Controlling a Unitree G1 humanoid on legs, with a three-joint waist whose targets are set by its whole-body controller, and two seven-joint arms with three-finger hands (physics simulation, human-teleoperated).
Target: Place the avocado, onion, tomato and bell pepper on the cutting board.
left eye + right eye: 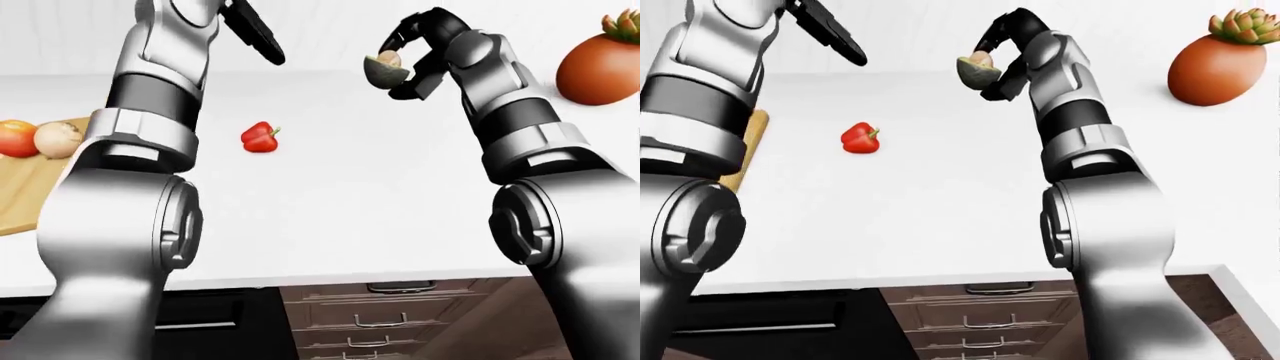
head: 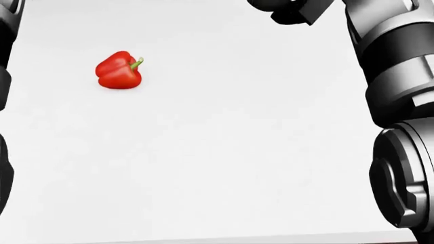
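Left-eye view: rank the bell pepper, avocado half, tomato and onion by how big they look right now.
1. Tomato, though the frame edge cuts it off
2. Onion and avocado half, too alike to rank
3. Bell pepper, smallest, though distance may skew this

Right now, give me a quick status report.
Right hand shut on avocado half, lifted off counter. Left hand open, raised. Bell pepper on counter; tomato, onion on cutting board. Path clear.
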